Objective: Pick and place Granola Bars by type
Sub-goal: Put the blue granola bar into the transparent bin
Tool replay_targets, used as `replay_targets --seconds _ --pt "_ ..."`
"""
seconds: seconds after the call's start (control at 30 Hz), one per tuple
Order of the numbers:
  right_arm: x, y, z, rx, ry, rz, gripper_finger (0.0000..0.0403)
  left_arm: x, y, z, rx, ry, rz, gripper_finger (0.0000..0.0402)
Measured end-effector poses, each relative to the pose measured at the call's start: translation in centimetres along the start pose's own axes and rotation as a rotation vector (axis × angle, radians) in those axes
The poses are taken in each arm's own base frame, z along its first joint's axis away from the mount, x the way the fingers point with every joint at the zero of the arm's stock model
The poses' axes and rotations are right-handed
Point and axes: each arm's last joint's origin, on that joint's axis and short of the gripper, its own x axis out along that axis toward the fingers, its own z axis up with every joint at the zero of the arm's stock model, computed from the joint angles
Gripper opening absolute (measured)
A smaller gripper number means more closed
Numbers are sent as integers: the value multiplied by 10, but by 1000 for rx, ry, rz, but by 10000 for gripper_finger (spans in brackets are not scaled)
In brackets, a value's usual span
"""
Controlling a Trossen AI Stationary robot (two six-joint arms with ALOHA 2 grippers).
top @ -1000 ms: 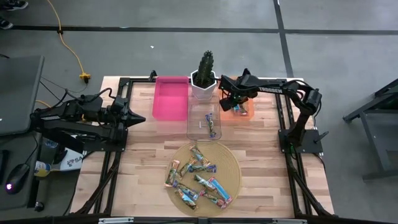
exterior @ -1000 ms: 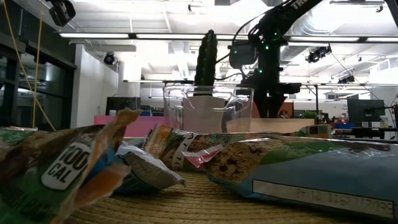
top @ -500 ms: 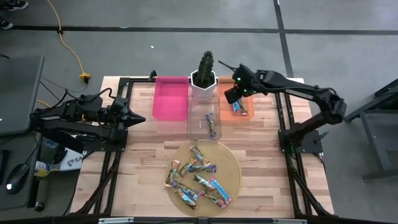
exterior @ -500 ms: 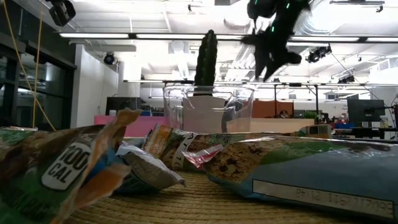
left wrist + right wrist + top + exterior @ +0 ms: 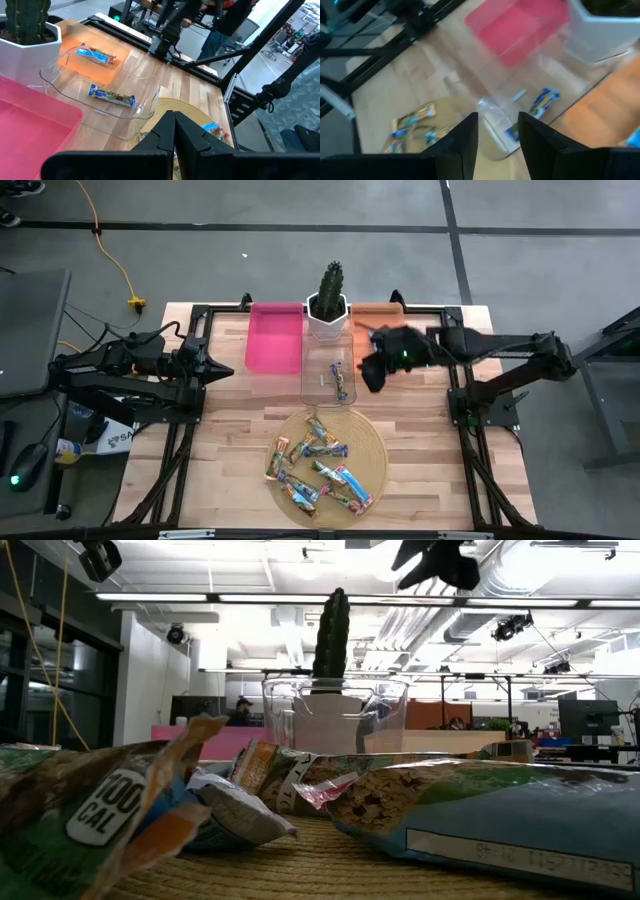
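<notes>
The wooden bench (image 5: 420, 440) carries a round woven mat (image 5: 372, 442) at six o'clock, heaped with granola bars (image 5: 318, 465). At twelve stand pink bin (image 5: 274, 340), clear bin (image 5: 325, 380) and orange bin (image 5: 376, 308). The right hand (image 5: 372, 370) hangs empty, fingers apart, beside the clear bin. The left hand (image 5: 222, 368) waits shut at nine. Risk: crowded, overlapping wrappers could make it grab two bars.

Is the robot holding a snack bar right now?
No. The right gripper has open fingers with nothing between them, and the left gripper is shut on nothing.
</notes>
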Motion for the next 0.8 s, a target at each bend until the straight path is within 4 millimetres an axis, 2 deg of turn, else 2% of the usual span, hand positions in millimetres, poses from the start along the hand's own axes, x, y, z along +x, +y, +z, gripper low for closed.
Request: replay_targets --seconds 0.3,0.47,0.63,0.8 --pt "-11 51 -46 6 47 89 122 0 0 0 0 0 0 1" --pt "-9 73 -71 2 77 119 122 0 0 0 0 0 0 1" --pt "8 93 -96 -77 130 129 122 0 0 0 0 1 0 1" --pt "43 113 -123 -233 213 183 122 0 0 0 0 1 0 1"
